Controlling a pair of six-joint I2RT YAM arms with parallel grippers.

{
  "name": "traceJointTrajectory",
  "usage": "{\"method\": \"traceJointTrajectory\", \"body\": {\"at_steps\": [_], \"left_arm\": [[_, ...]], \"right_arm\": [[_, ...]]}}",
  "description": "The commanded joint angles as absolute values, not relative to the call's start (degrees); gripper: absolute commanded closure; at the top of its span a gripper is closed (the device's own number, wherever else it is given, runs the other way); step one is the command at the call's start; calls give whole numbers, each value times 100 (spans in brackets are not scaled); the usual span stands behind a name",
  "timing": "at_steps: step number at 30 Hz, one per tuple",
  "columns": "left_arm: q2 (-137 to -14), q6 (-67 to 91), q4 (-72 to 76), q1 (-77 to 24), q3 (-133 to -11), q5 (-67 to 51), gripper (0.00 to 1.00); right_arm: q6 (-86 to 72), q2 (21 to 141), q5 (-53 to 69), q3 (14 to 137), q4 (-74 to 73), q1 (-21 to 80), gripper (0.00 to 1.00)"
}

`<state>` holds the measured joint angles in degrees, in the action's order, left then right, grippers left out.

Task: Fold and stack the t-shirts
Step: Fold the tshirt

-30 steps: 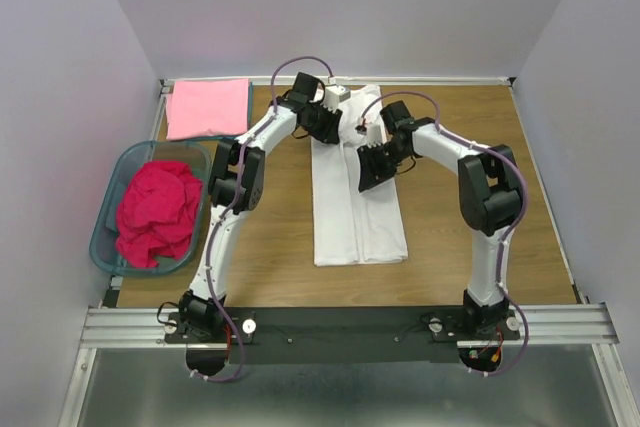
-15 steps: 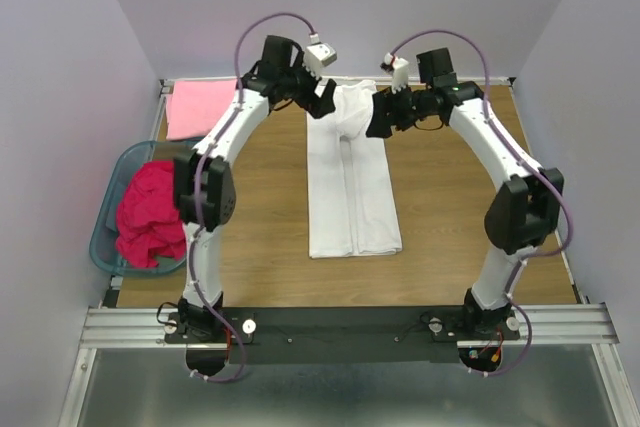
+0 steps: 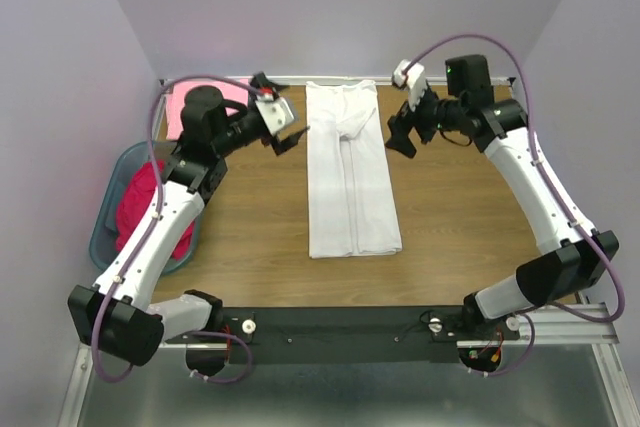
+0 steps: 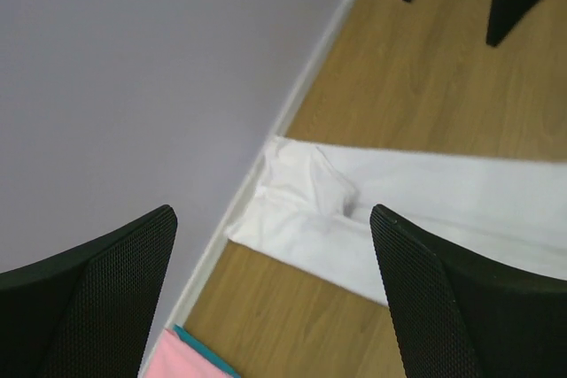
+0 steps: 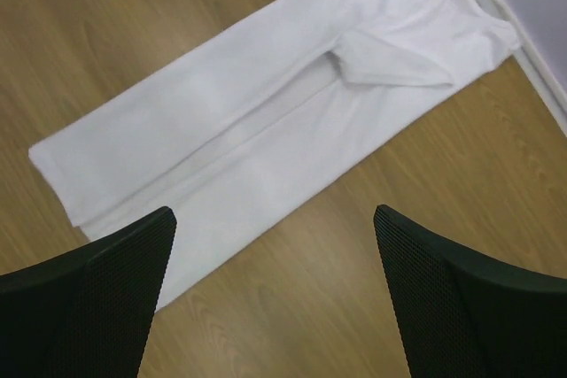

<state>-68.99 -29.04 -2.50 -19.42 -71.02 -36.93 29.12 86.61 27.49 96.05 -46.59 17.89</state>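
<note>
Between the two grippers lies the white t-shirt (image 3: 350, 187), folded lengthwise into a narrow strip, its collar end nearest both. Left gripper (image 3: 287, 139) hovers just off one long edge, jaws spread, holding nothing. Right gripper (image 3: 400, 140) hovers off the other edge, also spread and empty.

Judged step: side folds done, crosswise fold not yet made. Next move calls for both to descend, pinch the hem-end corners and carry them toward the collar.

Pink t-shirt (image 4: 182, 362) shows partly, outboard of the left gripper. Magenta t-shirt (image 3: 140, 202) waits in the teal basket (image 3: 105, 232).

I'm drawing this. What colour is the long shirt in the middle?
The shirt is white, clearest in right wrist view.
</note>
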Motion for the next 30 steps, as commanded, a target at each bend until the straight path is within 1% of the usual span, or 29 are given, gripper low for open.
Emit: {"method": "traceJointTrajectory", "body": {"at_steps": [1,2,3,4,5,6,7,8,9,10,11,13,16,17,19,20,22,29,30], "left_arm": [[-6445,-5187,-2177,-2214,-5935,-4228,4],[-6321,-5638,-2467,-2328,-5663,-4193,4],[-6198,-5912,-2774,-2608,-5086,-4097,4],[-6074,-6019,-2760,-2793,-4802,-3956,4],[-5856,-5994,-2586,-2943,-4547,-3764,4],[-5767,-5942,-2488,-3075,-4326,-3710,4],[-5722,-5872,-2400,-3372,-4002,-3674,5],[-5669,-5810,-2330,-3532,-3860,-3569,6],[-5678,-5618,-2164,-3733,-3754,-3499,9],[-5704,-5538,-2093,-4075,-3579,-3341,10],[-5765,-5476,-2040,-4261,-3508,-3270,13],[-5853,-5221,-1794,-4578,-3323,-3077,16],[-6134,-5029,-1618,-4965,-3243,-2848,22],[-6300,-5001,-1591,-5001,-3243,-2795,26],[-6468,-4957,-1512,-5036,-3243,-2742,30],[-6625,-4940,-1486,-5036,-3252,-2681,35],[-6758,-4870,-1424,-5045,-3269,-2585,39],[-7101,-4843,-1169,-5045,-3199,-2339,41],[-7145,-4851,-1169,-5045,-3199,-2320,41]], "right_arm": [[3928,8193,2804,8028,-5581,2240,1],[3990,8070,2734,7668,-5520,2372,2],[3990,7955,2551,6898,-5285,2530,5],[3955,7771,2488,6604,-5143,2679,6],[3912,7717,2435,6313,-5029,2976,10],[3850,7691,2391,6102,-4906,3136,12],[3789,7690,2330,5769,-4722,3259,15],[3779,7734,2312,5644,-4650,3452,18],[3797,7769,2285,5547,-4589,3498,24],[3840,7796,2198,5346,-4440,3594,26],[3867,7874,2145,5265,-4351,3638,28],[3920,7910,2022,4976,-4070,3787,35],[3920,7989,1785,4729,-3667,3972,37],[3929,8015,1749,4598,-3569,4034,38],[3946,8086,1626,4474,-3288,4052,39],[3955,8112,1591,4387,-3200,4069,39],[3990,8156,1503,4298,-3016,4096,41],[4096,8244,1310,3982,-2611,4140,42],[4096,8244,1292,3964,-2602,4140,44]]}}
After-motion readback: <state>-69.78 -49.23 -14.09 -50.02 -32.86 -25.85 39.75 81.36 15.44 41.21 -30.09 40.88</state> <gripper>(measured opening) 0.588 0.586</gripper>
